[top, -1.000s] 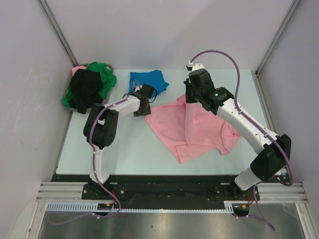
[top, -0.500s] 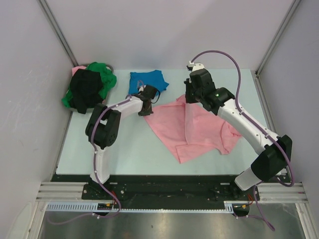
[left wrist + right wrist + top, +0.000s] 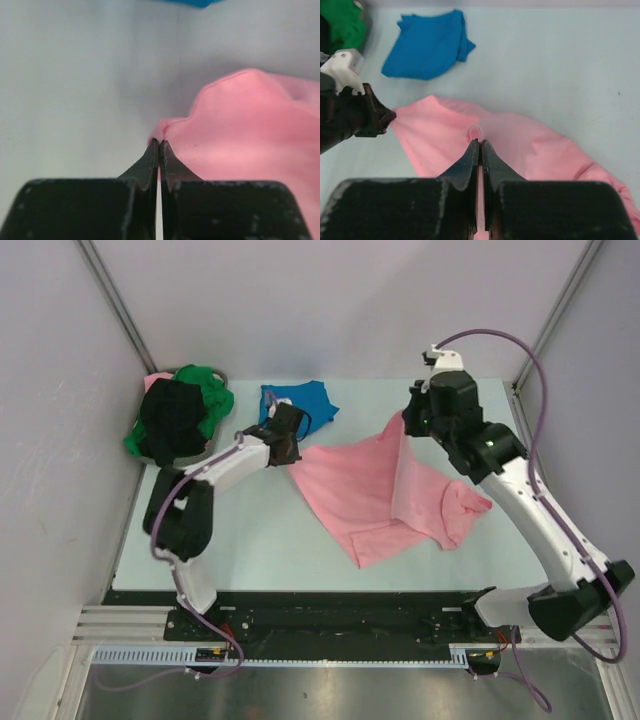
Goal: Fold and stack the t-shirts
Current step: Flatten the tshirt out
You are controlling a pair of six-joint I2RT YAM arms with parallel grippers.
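On the bench (image 3: 250,530): the pink shirt (image 3: 380,490) lies in the middle, partly spread and creased, with its far edge drawn up into a peak.
Change from a second ago: the left pincer (image 3: 159,145) was half spread and has since closed on the cloth. The right arm has swung toward the far right corner, lifting the shirt's far edge with it.
Left pincer: pressed together, pinching the shirt's left corner low over the bench.
Right pincer (image 3: 480,145): pressed together on a small fold of the far edge, held above the bench.
Open room: bare bench lies left of and in front of the pink shirt. The side wall stands near the right arm.
Blue shirt (image 3: 295,402): folded flat just beyond the left pincer, apart from the pink one.
Far left corner: green shirt (image 3: 215,390) and black shirt (image 3: 172,418) heaped on the basket (image 3: 224,374).
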